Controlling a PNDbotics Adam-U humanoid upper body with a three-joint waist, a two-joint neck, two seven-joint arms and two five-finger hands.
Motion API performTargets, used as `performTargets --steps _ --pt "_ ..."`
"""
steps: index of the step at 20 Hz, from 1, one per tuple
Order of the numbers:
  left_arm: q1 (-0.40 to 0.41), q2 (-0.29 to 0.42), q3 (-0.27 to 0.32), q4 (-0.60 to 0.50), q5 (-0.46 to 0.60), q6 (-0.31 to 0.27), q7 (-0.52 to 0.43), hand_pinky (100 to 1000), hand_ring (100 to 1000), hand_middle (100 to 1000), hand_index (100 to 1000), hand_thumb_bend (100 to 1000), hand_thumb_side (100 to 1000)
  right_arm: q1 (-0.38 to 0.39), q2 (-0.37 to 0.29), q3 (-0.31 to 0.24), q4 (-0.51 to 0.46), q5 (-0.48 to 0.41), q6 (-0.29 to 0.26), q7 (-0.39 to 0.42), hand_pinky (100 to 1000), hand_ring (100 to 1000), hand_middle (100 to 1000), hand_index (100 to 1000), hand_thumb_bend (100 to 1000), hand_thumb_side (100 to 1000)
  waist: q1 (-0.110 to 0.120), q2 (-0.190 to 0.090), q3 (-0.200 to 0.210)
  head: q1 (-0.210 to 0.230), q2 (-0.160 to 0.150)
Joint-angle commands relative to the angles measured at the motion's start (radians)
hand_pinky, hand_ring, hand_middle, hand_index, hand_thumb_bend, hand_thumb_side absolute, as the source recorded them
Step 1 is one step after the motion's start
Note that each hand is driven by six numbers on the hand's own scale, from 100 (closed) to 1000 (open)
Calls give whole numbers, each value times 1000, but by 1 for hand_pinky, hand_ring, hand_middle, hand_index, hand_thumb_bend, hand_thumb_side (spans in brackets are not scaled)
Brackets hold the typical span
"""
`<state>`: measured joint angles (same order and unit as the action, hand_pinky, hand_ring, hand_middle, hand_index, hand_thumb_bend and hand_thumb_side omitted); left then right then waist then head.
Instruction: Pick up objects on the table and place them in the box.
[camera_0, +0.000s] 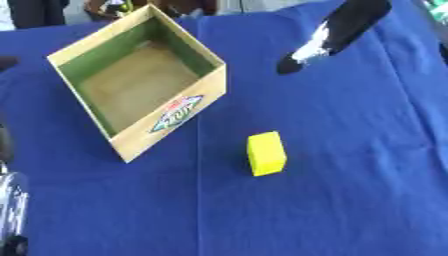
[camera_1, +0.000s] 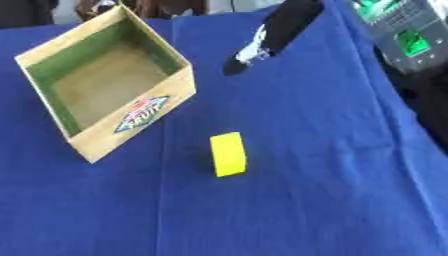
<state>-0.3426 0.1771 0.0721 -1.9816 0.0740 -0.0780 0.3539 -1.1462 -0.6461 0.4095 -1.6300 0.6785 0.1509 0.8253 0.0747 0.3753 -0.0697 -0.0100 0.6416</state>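
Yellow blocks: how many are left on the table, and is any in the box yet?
1. The yellow block lies on the blue cloth, right of the box. The box interior looks empty.

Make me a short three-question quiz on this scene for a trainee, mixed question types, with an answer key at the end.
1. True or false: the yellow rectangular block already lies inside the open cardboard box with green inner walls.
2. Multiple choice: the black and silver right hand is
A. hanging above the blue tablecloth, beyond the block
B. curled round the block
C. resting inside the box
3. Fill in: what can be seen of the box's inside holds ____ objects.

Key: 1 false, since the block sits on the cloth in front of and to the right of the box. 2 A. 3 no.
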Motion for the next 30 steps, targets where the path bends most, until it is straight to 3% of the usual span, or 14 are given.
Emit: performTargets --steps 1,7,14,30 --pt "-2 28 10 -18 -3 1 5 688 799 738 824 100 926 -4 -25 -2 -24 -8 -1 -13 877 861 799 952 720 610 -3 -28 -7 10 10" --pt "-2 29 10 -18 -4 1 6 688 800 738 824 100 927 12 -17 8 -29 -4 -5 -15 876 859 795 948 702 584 -3 -27 -20 15 10" --pt "-3 29 7 -18 -4 1 4 687 801 738 824 100 926 19 56 74 3 -73 -2 64 873 854 788 941 714 544 -5 -31 -24 18 19" --pt "4 35 6 -18 -6 3 4 684 804 740 823 100 930 51 104 90 -13 -92 13 74 870 850 772 929 662 509 -17 -44 -50 34 33"
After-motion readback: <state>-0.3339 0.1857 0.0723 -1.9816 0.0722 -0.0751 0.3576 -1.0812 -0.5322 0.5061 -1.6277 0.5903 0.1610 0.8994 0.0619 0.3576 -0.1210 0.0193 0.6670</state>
